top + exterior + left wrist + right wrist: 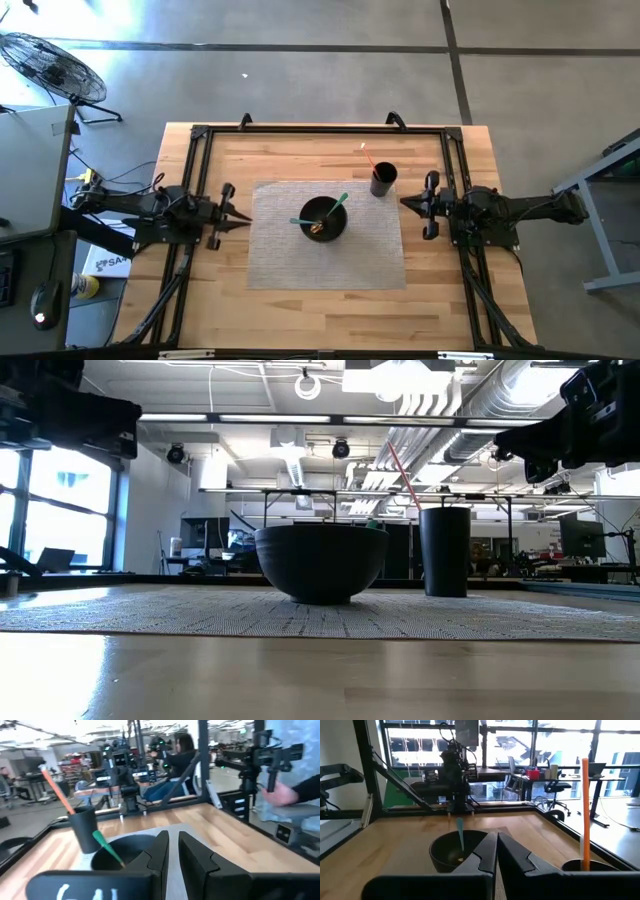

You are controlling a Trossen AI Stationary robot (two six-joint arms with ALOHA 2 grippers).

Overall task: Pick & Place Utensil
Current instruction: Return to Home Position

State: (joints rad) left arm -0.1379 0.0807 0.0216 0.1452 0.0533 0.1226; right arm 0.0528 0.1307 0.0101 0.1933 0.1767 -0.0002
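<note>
Black left arm (150, 207), black right arm (510, 208), wedge-shaped dark jaws

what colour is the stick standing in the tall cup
Orange; the thin orange stick shows best in the right wrist view.

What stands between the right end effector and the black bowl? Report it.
Nothing visible lies directly between. The right end effector faces the black bowl across bare gray mat; the black cup stands just beside that line, near the end effector. The left end effector waits opposite.
</note>
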